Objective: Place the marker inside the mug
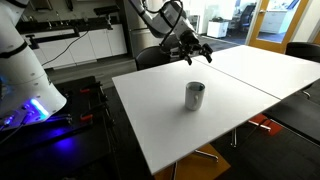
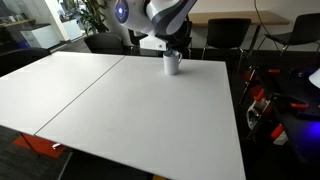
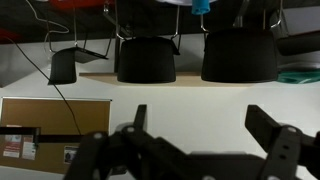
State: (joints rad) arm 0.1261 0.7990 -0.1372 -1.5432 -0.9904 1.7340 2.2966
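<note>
Two raised exterior views, shared table (image 1: pixel 170 125)

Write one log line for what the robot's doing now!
end effector: open, raised | mug: upright on table | marker: in mug

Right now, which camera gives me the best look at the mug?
An exterior view: the mug stands clear on the white table, side and rim showing. In an exterior view the mug sits small and far, just below the arm. The wrist view shows just the mug's rim.
</note>
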